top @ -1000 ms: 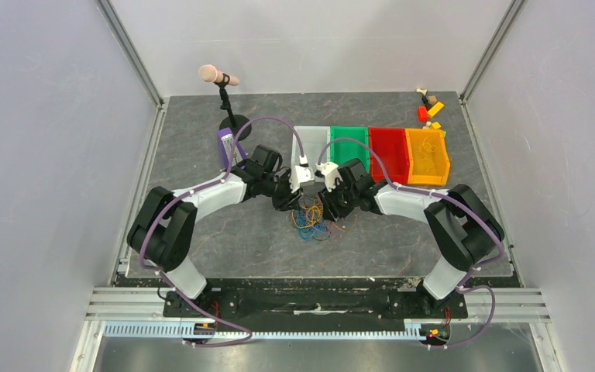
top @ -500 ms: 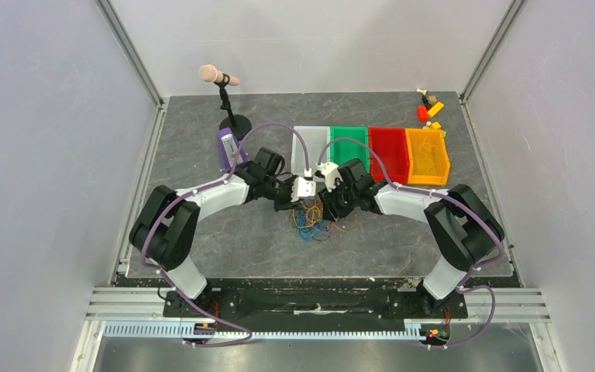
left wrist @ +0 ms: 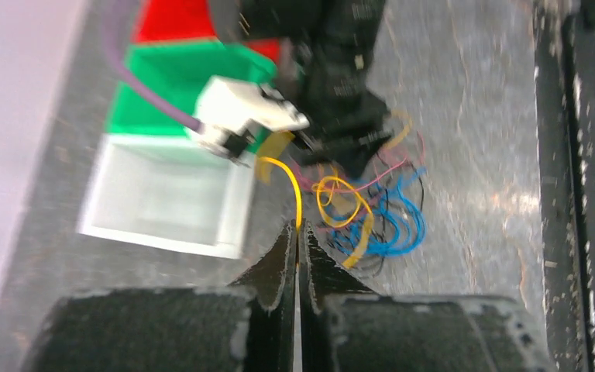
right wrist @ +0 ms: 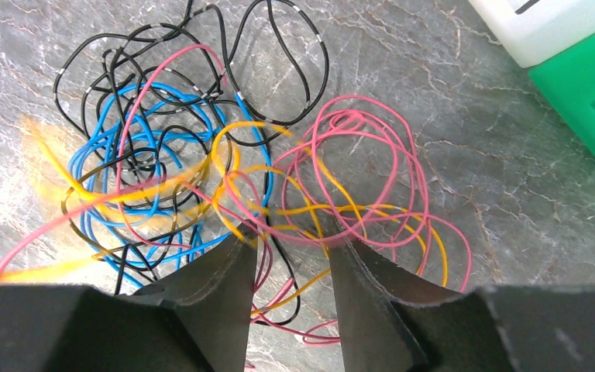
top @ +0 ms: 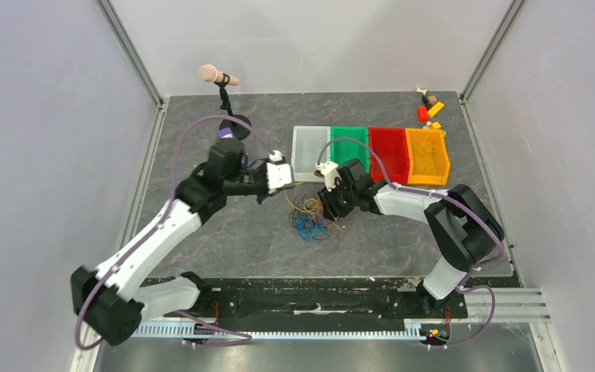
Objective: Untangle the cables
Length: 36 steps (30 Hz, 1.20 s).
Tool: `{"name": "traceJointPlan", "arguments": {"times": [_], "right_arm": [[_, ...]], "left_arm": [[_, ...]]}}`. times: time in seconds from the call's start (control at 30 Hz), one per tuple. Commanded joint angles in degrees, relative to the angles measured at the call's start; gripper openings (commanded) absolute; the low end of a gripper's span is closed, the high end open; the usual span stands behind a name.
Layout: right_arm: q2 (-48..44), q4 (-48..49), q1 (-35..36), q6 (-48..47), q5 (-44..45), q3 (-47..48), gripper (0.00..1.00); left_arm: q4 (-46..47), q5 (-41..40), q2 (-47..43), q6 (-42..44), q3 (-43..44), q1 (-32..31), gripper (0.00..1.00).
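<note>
Thin tangled coloured cables (top: 308, 218) mid grey worktop (top: 225, 232) — yellow strand (left wrist: 293, 190) clenched in left tool (left wrist: 296, 232) for pulling free; right tool (right wrist: 290, 239) released astride them, probably anchoring.

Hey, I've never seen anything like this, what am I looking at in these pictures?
This is a robot: a left arm and a right arm bolted at the near edge of a table, each ending in a two-finger gripper. One picture looks down from above; the other two come from cameras on the wrists, so the dark wedges at the bottom are that arm's own fingers. On the table lies a tangle of thin cables, yellow, pink, blue and black, with a clear bin, a green bin, a red bin and an orange bin beyond it. The left gripper is pinched shut on a yellow cable. The right gripper hangs open over the tangle.
</note>
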Motion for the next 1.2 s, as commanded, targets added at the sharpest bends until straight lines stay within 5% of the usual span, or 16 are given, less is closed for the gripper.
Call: {"name": "traceJointPlan", "arguments": {"times": [0.0, 0.23, 0.77, 1.17], "right_arm": [[0.73, -3.01, -0.62, -1.75, 5.45, -1.54, 0.44], [-0.52, -3.41, -0.84, -3.28, 5.18, -3.26, 0.47], [-1.72, -6.81, -1.52, -7.11, -0.26, -1.35, 0.58], [-18.59, -12.38, -3.38, -8.74, -3.17, 6.86, 0.77]], "left_arm": [[-5.04, -1.40, -8.02, -12.47, 6.25, 1.42, 0.02], [-4.28, -6.31, -12.83, -22.22, 18.16, 2.84, 0.02], [-0.43, -12.95, -5.03, -35.31, 46.97, 2.85, 0.02], [1.35, -12.05, -6.69, -41.06, 30.79, 2.86, 0.02]]}}
